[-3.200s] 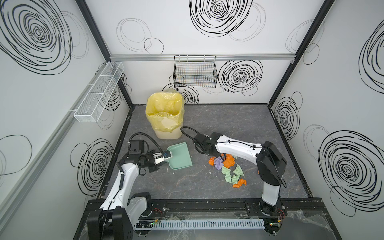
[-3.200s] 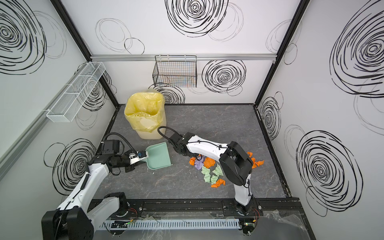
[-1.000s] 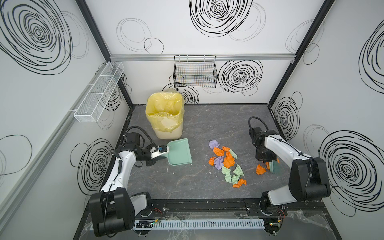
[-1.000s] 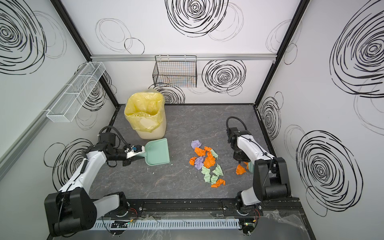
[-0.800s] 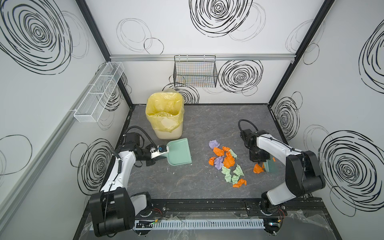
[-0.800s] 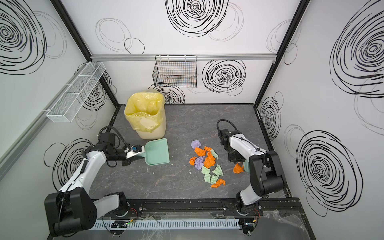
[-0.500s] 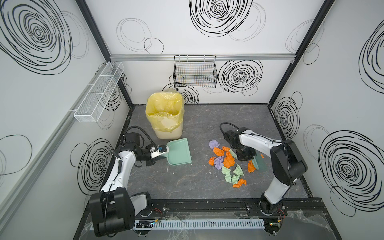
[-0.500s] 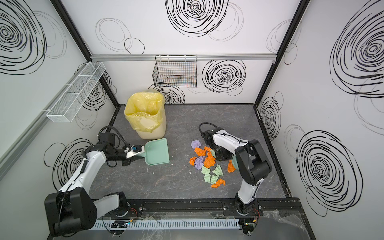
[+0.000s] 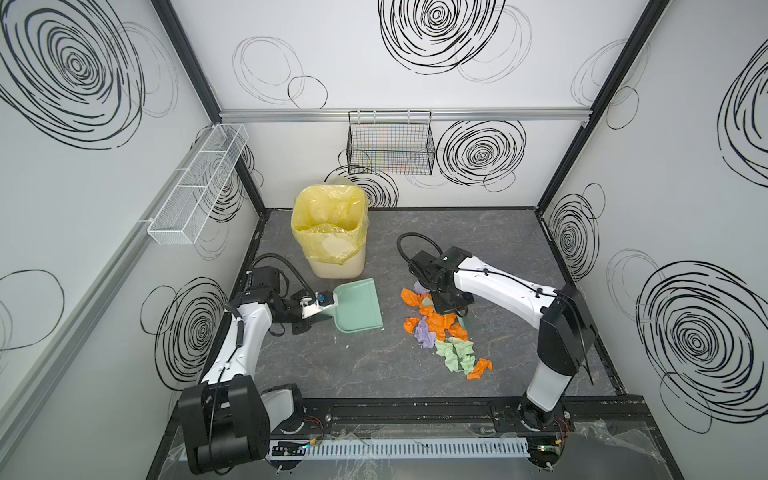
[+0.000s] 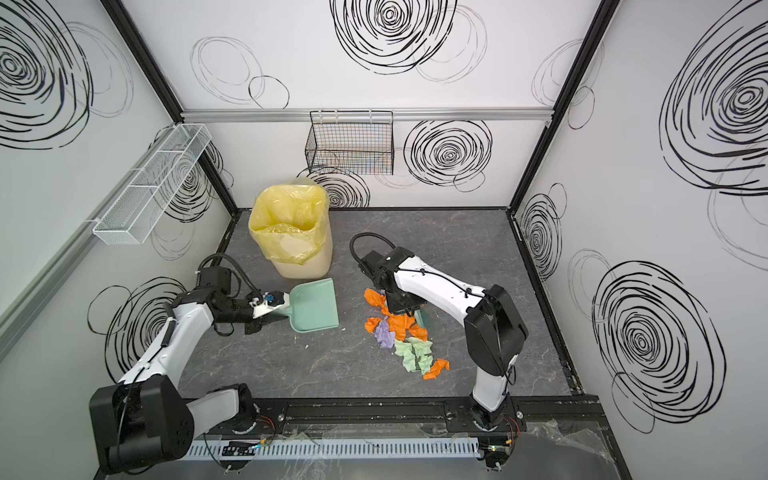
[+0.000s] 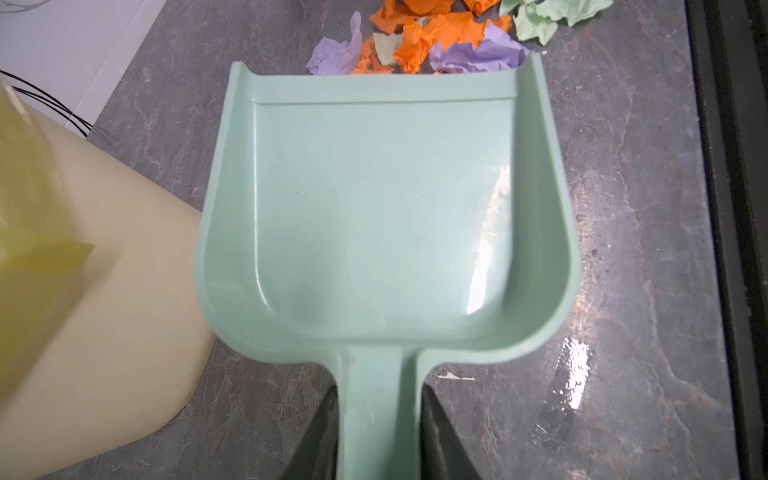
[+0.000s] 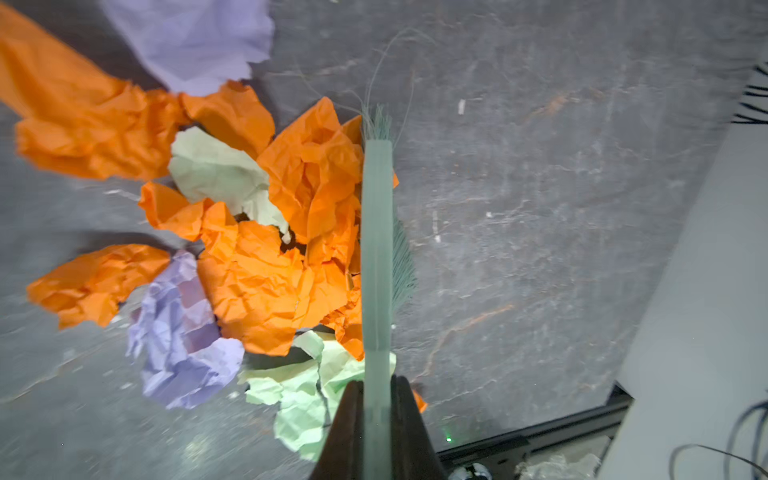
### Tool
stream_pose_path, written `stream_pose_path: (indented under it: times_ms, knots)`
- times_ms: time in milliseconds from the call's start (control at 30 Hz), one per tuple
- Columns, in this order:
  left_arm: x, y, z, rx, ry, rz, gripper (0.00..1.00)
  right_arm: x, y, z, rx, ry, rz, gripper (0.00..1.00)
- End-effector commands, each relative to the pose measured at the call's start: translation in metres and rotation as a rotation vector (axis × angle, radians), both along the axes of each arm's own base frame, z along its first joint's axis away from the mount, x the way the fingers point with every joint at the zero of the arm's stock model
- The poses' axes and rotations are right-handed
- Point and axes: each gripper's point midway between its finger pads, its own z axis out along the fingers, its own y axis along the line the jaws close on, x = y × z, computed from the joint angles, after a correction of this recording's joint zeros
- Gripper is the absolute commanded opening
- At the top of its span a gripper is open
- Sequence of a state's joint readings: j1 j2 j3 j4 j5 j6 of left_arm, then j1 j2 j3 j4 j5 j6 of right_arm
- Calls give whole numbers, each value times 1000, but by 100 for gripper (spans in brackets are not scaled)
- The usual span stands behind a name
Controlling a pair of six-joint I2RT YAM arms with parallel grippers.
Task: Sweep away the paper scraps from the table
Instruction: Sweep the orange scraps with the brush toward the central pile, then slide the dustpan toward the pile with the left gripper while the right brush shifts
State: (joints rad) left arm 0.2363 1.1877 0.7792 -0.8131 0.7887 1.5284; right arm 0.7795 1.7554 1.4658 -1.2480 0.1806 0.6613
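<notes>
Left hand (image 9: 325,303) is closed on the handle of a pale teal dustpan (image 9: 359,307), its dark fingers (image 11: 320,436) pressed against either side of the handle. The pan lies flat on the dark grey surface (image 9: 365,374), its open lip turned toward 3 o'clock in both top views and nothing inside it. A cream bin (image 9: 338,268) with a yellow liner (image 9: 328,216) stands just beside the pan at its 11 o'clock.

Right hand (image 12: 376,399) is clamped tight on the thin handle of a teal brush (image 12: 376,249). The brush is down among the paper scraps (image 9: 436,328), its bristles splayed on the surface and its long edge touching the orange pieces.

In both top views the scraps lie near the middle of the surface, at 3 o'clock from the pan and apart from its lip. They form one loose band running from 11 o'clock to 5 o'clock: orange and lilac pieces bunched at the upper end beside the brush, pale green ones lower down, and one orange piece at the 5 o'clock tip.
</notes>
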Motion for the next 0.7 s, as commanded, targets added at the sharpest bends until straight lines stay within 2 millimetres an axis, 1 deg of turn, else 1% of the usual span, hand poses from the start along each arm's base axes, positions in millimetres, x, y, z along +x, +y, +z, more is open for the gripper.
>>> stream_pose_path:
  times_ms: [0, 133, 200, 300, 400, 467, 533, 600, 667]
  knots:
    - [-5, -6, 1, -16, 10, -6, 0, -7, 7, 22, 95, -27, -34, 0]
    - [-4, -9, -5, 7, 12, -9, 0, -9, -4, 38, 117, -83, -59, 0]
    - [-4, -6, -11, 36, 11, -7, 0, -11, -13, 44, 126, -108, -83, 0]
    - [-4, 4, -28, 106, 17, -4, 0, -13, -32, 50, 127, -143, -129, 0]
    - [-6, 13, -42, 144, 56, -9, 0, -10, -53, 52, 100, -173, -169, 0]
    - [-7, 14, -50, 163, 87, -21, 0, -3, -68, 51, 52, -195, -190, 0]
    - [-4, 14, -56, 188, 102, -20, 0, 7, -77, 49, 6, -195, -191, 0]
    - [2, 12, -62, 228, 100, -13, 0, 21, -81, 45, -44, -183, -175, 0]
    - [8, 8, -69, 274, 85, -4, 0, 37, -80, 40, -87, -163, -149, 0]
